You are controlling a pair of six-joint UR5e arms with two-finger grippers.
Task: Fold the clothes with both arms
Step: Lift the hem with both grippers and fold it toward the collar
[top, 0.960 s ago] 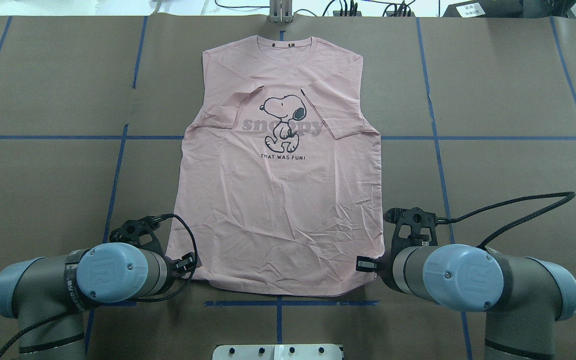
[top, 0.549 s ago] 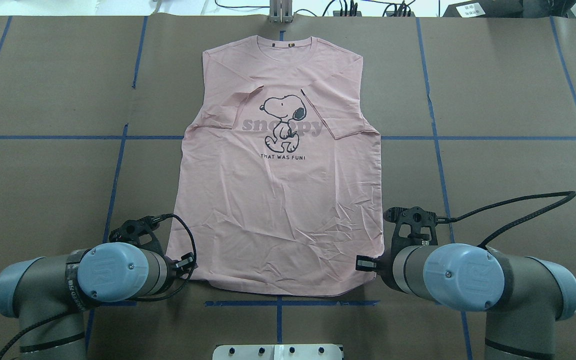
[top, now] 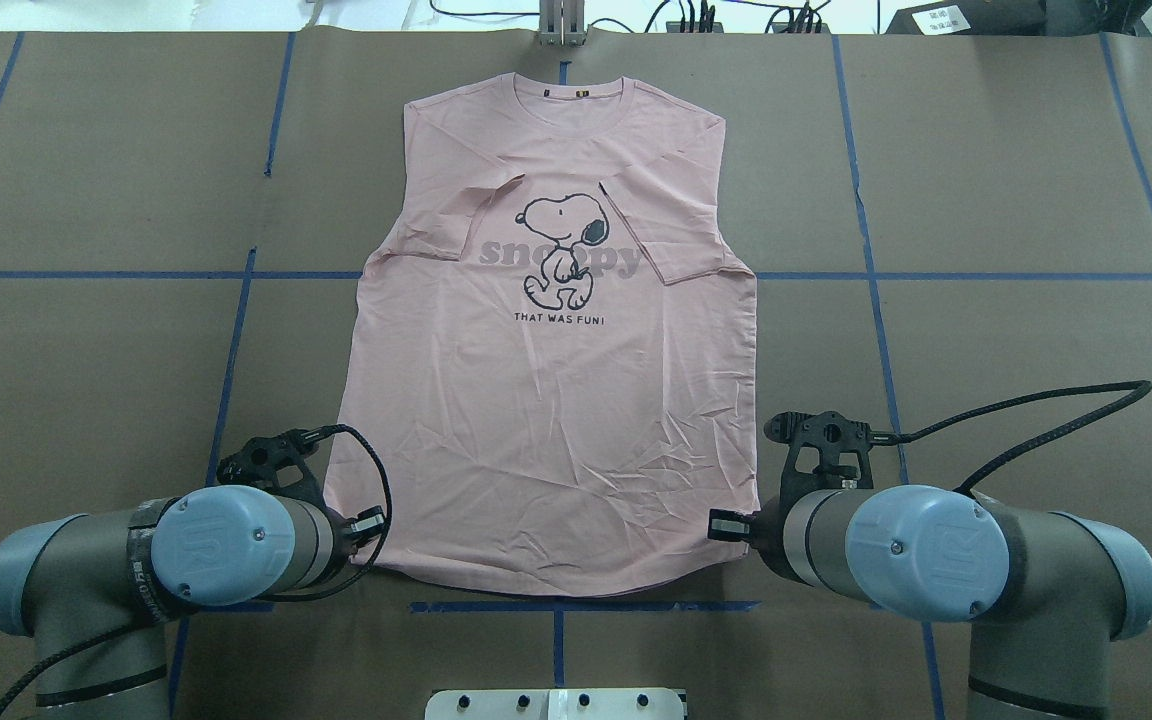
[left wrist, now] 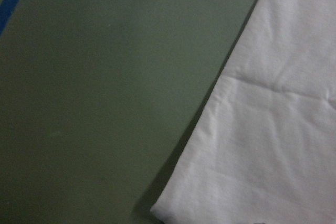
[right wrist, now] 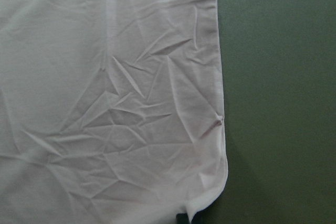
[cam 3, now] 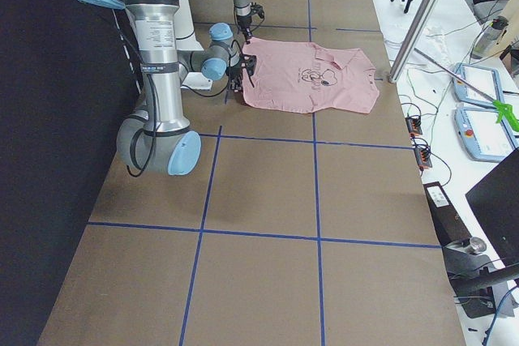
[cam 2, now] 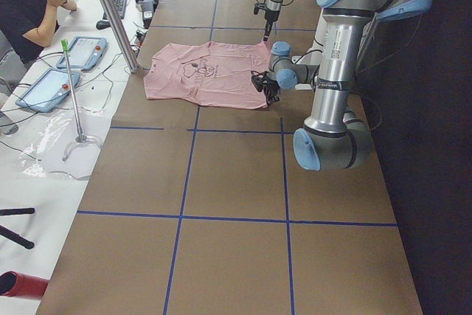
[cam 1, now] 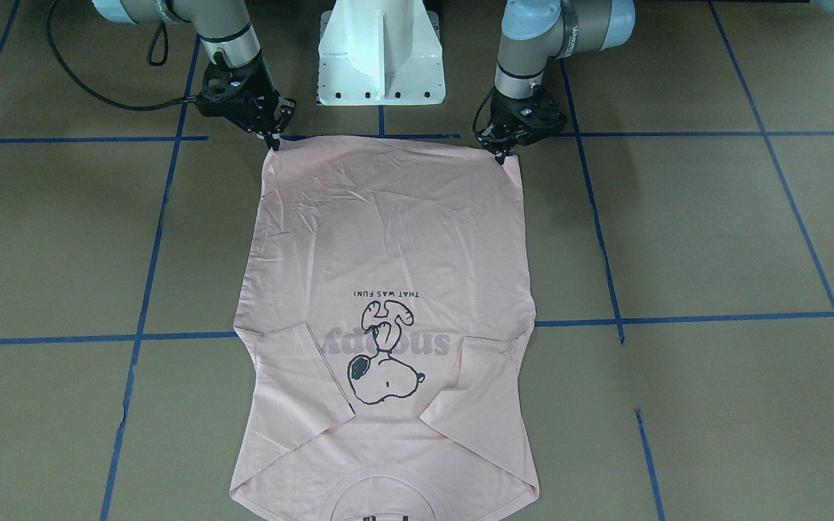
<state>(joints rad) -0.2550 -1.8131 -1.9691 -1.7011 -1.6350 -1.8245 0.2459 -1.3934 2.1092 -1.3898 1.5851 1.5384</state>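
The pale pink T-shirt lies flat on the brown table with the dog print up, the collar far from me and both sleeves folded inward. My left gripper is pinched shut on the near hem corner on my left. My right gripper is pinched shut on the other near hem corner. In the overhead view both wrists hide the fingertips. The right wrist view shows the rounded hem corner gathered at the bottom edge. The left wrist view shows the other corner with a shadow under it.
The white pedestal base stands just behind the hem. Blue tape lines cross the table. A metal pole, tablets and a seated person are beyond the collar end.
The shirt's lower half has shifted slightly toward the overhead view's left, and its near corners have moved the same way. Both wrists have shifted slightly along with them.
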